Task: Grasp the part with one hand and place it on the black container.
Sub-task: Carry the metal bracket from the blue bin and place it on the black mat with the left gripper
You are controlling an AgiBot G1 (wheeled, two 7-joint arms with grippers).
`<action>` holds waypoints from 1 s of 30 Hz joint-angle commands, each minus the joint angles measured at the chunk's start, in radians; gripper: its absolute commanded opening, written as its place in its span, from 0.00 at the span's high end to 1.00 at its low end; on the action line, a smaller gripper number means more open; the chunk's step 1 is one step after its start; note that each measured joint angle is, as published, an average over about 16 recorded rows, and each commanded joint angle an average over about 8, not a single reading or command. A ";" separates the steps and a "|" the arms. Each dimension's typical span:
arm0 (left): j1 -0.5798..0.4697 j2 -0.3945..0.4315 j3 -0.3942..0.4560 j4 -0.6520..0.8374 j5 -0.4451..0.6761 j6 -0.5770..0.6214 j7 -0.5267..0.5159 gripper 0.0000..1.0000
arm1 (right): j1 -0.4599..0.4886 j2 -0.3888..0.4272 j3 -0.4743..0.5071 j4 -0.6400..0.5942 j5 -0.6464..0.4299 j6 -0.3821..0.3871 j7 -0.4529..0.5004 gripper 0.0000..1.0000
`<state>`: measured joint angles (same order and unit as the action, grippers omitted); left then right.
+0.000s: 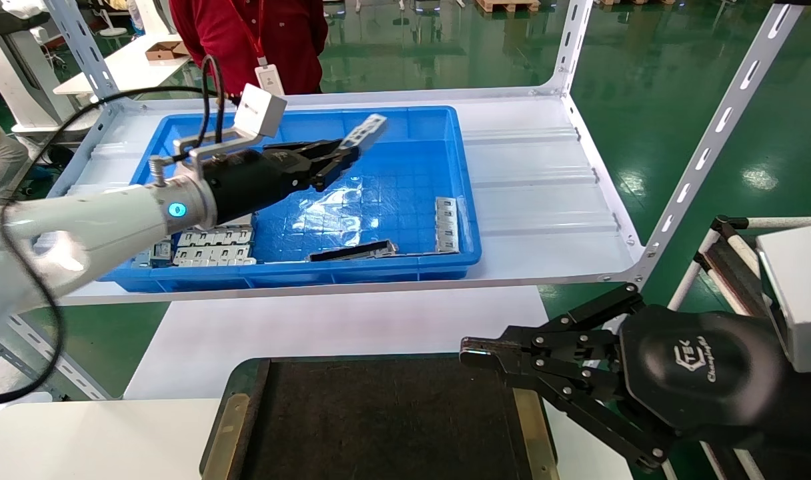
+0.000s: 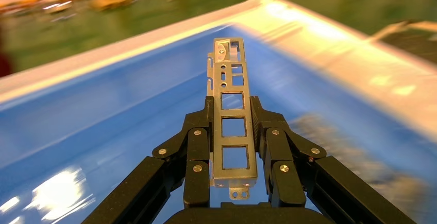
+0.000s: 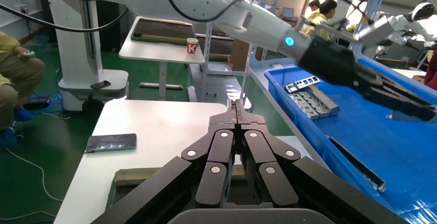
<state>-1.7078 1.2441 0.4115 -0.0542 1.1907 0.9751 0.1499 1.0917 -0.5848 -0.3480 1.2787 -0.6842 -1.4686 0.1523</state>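
While our left gripper (image 1: 342,157) hangs above the blue bin (image 1: 405,120), it is clamped on the part (image 1: 365,130), a narrow silver bracket with a row of rectangular cutouts. In the left wrist view the two fingers (image 2: 198,157) press against the bracket's long edges near its lower end, so most of its length juts forward past the fingertips (image 2: 260,113), clear of the bin floor. We judge this edge grip sensible: it keeps the flat face free and lets us lay the part down flat. The bracket points toward the bin's far wall, away from where it must go. The black container (image 1: 379,420), a flat dark tray with brass-coloured strips along its sides, sits on the white tabletop (image 1: 99,437) close to our body, well apart from the part. Our right gripper (image 1: 472,353) hovers at the tray's right edge with its fingers pressed together on nothing; it looks parked. Other grey plates (image 1: 212,245), a dark strip (image 1: 352,251) and another bracket (image 1: 445,223) lie in the bin. Next, we judge, the left arm must carry the part back over the bin's near wall to the tray, and the overhanging end could catch that wall if carried low.
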 commanded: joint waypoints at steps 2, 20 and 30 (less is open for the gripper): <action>-0.007 -0.031 -0.005 -0.012 -0.010 0.125 -0.006 1.00 | 0.000 0.000 0.000 0.000 0.000 0.000 0.000 1.00; 0.047 -0.138 0.005 -0.168 -0.026 0.564 -0.050 1.00 | 0.000 0.000 0.000 0.000 0.000 0.000 0.000 1.00; 0.334 -0.229 0.040 -0.614 -0.147 0.602 -0.212 1.00 | 0.000 0.000 -0.001 0.000 0.000 0.000 0.000 1.00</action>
<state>-1.3742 1.0164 0.4517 -0.6484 1.0649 1.5583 -0.0607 1.0918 -0.5845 -0.3486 1.2787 -0.6838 -1.4684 0.1520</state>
